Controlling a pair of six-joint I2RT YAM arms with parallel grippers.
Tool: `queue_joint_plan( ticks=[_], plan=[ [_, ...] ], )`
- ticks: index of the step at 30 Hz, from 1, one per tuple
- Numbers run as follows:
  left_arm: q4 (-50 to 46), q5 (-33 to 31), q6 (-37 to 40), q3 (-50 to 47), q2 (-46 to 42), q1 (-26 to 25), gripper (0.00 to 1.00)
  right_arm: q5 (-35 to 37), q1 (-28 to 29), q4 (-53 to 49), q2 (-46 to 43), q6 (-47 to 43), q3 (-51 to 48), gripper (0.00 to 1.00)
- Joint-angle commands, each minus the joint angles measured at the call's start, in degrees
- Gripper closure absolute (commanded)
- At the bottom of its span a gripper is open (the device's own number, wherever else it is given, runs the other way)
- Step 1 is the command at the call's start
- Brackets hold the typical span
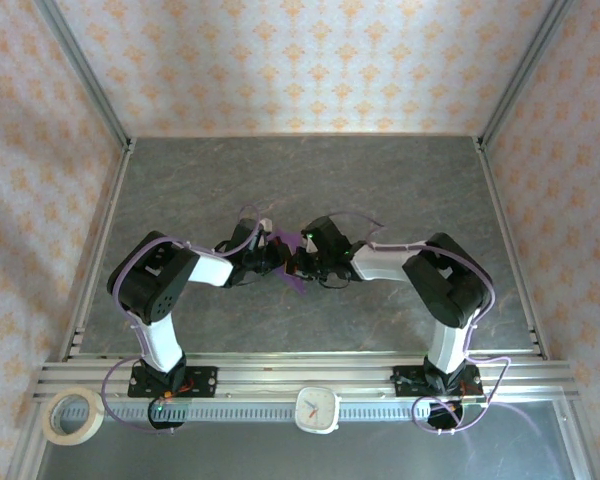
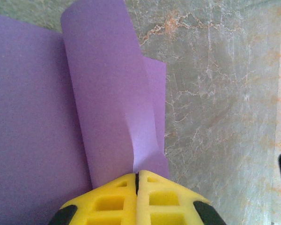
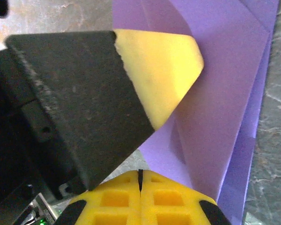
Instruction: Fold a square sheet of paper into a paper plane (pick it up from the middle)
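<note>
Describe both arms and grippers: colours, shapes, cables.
Left arm and right arm: white tubular links, bulky black joint blocks, and thin lilac cables looping alongside. Left gripper and right gripper: yellow wedge-shaped fingers with square recesses, black at the base.

A grey marbled table (image 1: 310, 175) is enclosed by walls (image 1: 300, 60) papered in an orange pattern. A roll of tape (image 1: 48, 418) is laid at the near left corner, and a white square clock (image 1: 317, 408) is set on the near rail (image 1: 280, 372)
</note>
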Motion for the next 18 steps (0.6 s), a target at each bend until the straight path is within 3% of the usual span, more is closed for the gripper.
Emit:
queue_joint_plan(
  ticks=[1,9,16,18],
  plan=[
    [-7.99,-2.34,1.55,-0.29,2.46,-0.49,0.95,4.04,-0.2,-2.37,1.95,-0.56,-0.45,1.0],
    [-9.64,-2.25,3.51,1.35,2.21,-0.41,0.94,0.25,-0.71,4.03,2.38,2.02,-7.84,1.0],
    [-10.33,-0.07,7.86,4.79,-2.15,0.29,0.8,-0.19,-1.11,5.82,1.62,2.66,-11.59,1.0],
    [-11.22,0.39,9.45,5.61,-3.84,0.24,0.8,-0.23,-1.3,5.89,1.51,2.71,-11.79,1.0]
  ],
)
